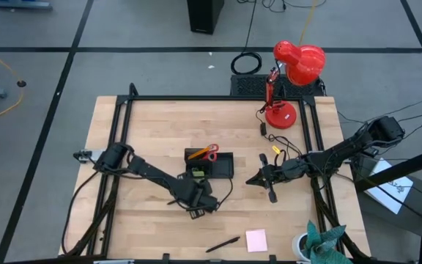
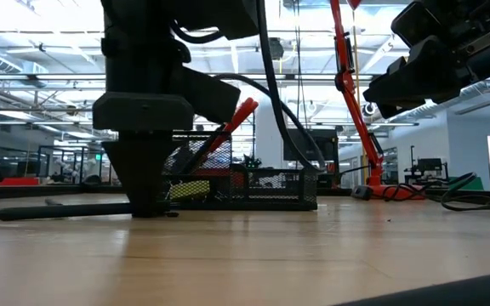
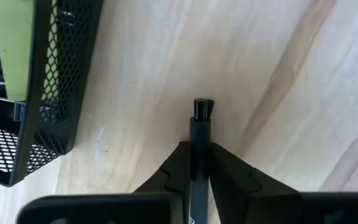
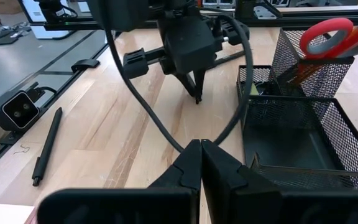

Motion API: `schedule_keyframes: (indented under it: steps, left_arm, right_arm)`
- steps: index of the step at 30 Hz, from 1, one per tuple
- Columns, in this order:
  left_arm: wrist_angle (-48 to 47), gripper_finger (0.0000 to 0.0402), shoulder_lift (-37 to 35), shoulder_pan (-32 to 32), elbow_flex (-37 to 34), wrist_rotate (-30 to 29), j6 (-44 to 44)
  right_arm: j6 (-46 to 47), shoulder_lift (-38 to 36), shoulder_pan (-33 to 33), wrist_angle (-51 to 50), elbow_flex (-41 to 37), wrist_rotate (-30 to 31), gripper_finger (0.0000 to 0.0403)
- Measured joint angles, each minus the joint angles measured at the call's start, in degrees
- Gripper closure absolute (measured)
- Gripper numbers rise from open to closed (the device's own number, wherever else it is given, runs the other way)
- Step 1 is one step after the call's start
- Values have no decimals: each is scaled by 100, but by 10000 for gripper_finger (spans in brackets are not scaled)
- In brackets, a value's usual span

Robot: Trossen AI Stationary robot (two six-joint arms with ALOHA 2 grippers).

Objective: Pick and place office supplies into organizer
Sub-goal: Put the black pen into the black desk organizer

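A: Left wrist view, what's the left gripper (image 3: 199, 171) doing?
B: Its fingers are clamping a black pen (image 3: 200, 134) betw. them, pen lying flat along the wood table (image 3: 278, 74), just beside the organizer (image 3: 48, 93).
A: And from the high view?
B: Left gripper (image 1: 198, 203) is hanging over the table's middle, just on the near side of the organizer (image 1: 209, 166). Red-handled scissors (image 1: 205, 152) are standing in the organizer's far left cup.
A: Right gripper?
B: Right gripper (image 1: 256, 179) is sitting w/ fingers pressed together, gripping nothing, right of the organizer, above the table.
A: Other supplies?
B: Another black pen (image 1: 222, 244) is lying near the table's near edge, pink sticky-note pad (image 1: 256, 240) just right of it. Red desk lamp (image 1: 290, 81) is standing at the far right.
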Motion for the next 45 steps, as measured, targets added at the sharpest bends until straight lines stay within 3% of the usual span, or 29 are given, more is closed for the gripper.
schedule_keyframes:
  steps: [3, 8, 15, 19, 24, 28, 32, 34, 39, 45]
  left_arm:
    - [0, 349, -21, -97, 43, -249, 8]
    - [222, 386, -221, -305, 247, -841, 66]
    - [1142, 365, -1210, -554, 303, -2717, 995]
    - [1406, 358, -1744, -606, 306, -3461, 1670]
    - [1411, 383, -2196, -508, 305, -3900, 2371]
    - [1523, 380, -2502, -334, 308, -4100, 2991]
    - [1678, 362, -2656, -2, 180, -4106, 3436]
    - [2373, 362, -2824, 185, -103, -3875, 3833]
    - [4739, 379, -3549, 654, -1594, -2562, 4646]
    - [6127, 376, -4292, 1106, -3117, -1916, 4571]
  right_arm:
    - [2, 0, 0, 2, 0, 0, 399]
    - [0, 0, 0, 19, 0, 0, 399]
    - [0, 0, 0, 22, 0, 0, 399]
    - [13, 2, 0, 30, 2, -4, 399]
    - [21, 2, 0, 34, 6, -11, 399]
    - [135, 2, 2, 66, 4, -15, 399]
    - [136, 2, 2, 63, 4, -16, 399]
    - [152, 2, 4, 63, 4, -19, 399]
    - [153, 2, 35, 50, 4, -168, 399]
    - [147, 2, 39, 52, 2, -164, 399]
